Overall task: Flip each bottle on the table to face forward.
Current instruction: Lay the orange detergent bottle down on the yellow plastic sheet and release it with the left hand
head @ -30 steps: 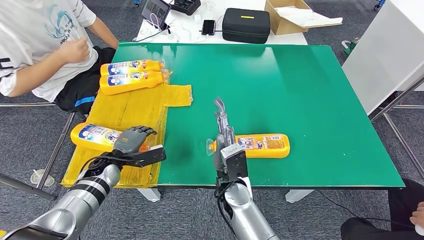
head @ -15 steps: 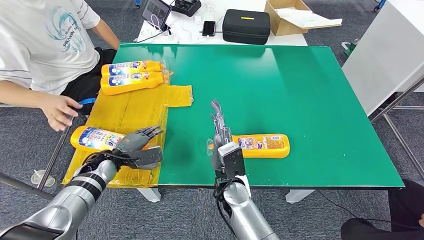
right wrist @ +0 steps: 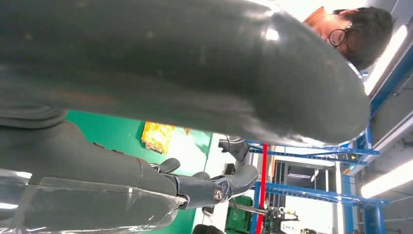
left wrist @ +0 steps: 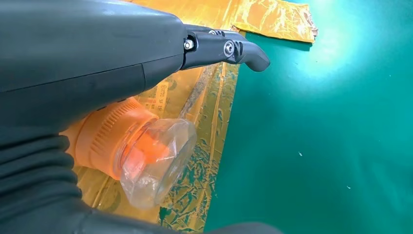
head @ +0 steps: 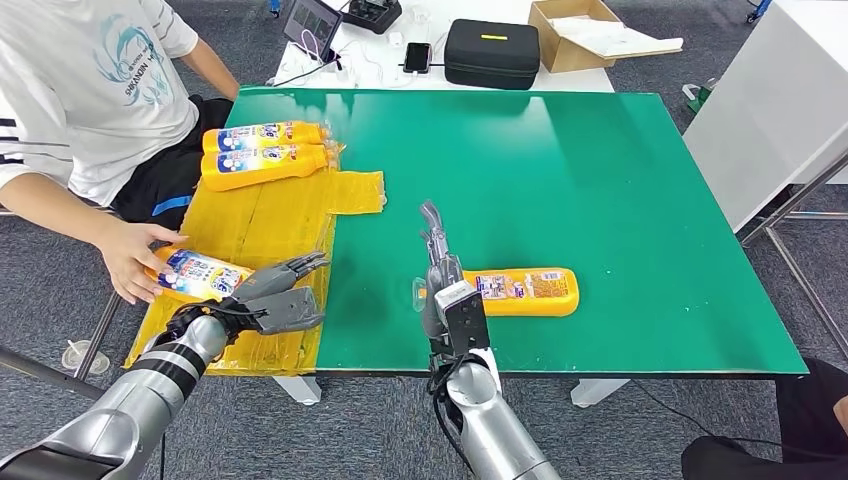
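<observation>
An orange bottle point(head: 196, 273) lies on the yellow sheet point(head: 262, 225), label up, with a person's hand point(head: 135, 257) on its base end. My left hand point(head: 276, 298) hovers at its cap end with fingers spread and holds nothing. In the left wrist view the clear cap point(left wrist: 157, 160) sits under my left hand point(left wrist: 87, 63). A second orange bottle point(head: 526, 290) lies on the green table point(head: 570, 170), label up. My right hand point(head: 440, 268) stands edge-on at its cap, fingers straight. Two more bottles point(head: 262, 133) point(head: 262, 163) lie side by side at the sheet's far end.
The person sits at the table's left side, arm reaching over the sheet. A black case point(head: 492, 50), a cardboard box point(head: 590, 30) and small electronics stand on a white table behind. Another white table point(head: 780, 100) stands at the right.
The person's hand has come down onto the near bottle's base. My left hand's fingers have lifted off that bottle, shifting slightly right. My right hand has barely moved.
</observation>
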You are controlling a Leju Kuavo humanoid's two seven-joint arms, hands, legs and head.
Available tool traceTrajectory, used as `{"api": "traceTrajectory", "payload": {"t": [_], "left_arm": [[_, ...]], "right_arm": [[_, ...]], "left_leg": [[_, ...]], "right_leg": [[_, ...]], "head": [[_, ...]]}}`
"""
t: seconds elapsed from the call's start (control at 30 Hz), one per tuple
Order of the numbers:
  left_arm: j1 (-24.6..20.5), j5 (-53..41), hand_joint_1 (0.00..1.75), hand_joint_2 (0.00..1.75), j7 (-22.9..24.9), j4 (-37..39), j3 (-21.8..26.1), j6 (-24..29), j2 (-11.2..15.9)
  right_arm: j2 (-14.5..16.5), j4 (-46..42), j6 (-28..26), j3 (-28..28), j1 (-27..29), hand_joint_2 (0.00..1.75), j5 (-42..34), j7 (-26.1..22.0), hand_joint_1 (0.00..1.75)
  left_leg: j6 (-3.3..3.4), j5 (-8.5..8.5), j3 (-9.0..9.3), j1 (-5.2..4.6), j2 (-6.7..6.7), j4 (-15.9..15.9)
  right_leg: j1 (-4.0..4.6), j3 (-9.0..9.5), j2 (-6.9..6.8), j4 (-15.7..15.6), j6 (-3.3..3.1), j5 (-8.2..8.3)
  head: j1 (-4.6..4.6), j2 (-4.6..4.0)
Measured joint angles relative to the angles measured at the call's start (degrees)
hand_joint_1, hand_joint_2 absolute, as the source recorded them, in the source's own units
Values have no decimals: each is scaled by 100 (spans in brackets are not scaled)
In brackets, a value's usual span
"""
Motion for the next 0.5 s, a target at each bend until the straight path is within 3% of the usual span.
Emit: {"api": "traceTrajectory", "payload": {"t": [0.03,0.07,0.17,0.27,0.37,0.5], "left_arm": [[16,81,0,131,-2,-15,5,6,-1],[60,269,0,175,-5,-68,24,34,-4],[417,1620,0,175,-11,-514,251,555,-104],[898,3235,0,175,-13,-1328,811,1866,-401],[1296,3807,0,175,-17,-2395,1389,3056,-649],[1760,4032,0,175,-17,-3563,1940,3544,-786]], "right_arm": [[0,6,-12,-2,-1,0,13,-1,0],[0,11,-45,-3,-2,44,50,1,0],[-29,47,-293,7,-30,175,508,220,0],[-196,156,-560,40,-149,175,1548,926,0],[-524,265,-597,52,-304,175,2492,1649,0],[-1218,286,-30,8,-479,175,3269,2490,0]], "left_leg": [[0,0,0,0,0,0],[0,0,1,-1,1,0],[0,-1,-2,-2,16,1],[1,0,-16,-3,17,3],[2,-1,-21,-6,16,4],[6,-4,-23,-9,13,4]], "right_leg": [[0,0,0,0,0,0],[-1,-1,1,0,0,0],[-1,-13,3,-1,-1,2],[-2,-23,2,-1,0,3],[-5,-24,2,-2,2,4],[-7,-24,1,-4,4,3]], "head": [[0,0],[-1,0],[-3,0],[-2,1],[-1,1],[-3,0]]}}
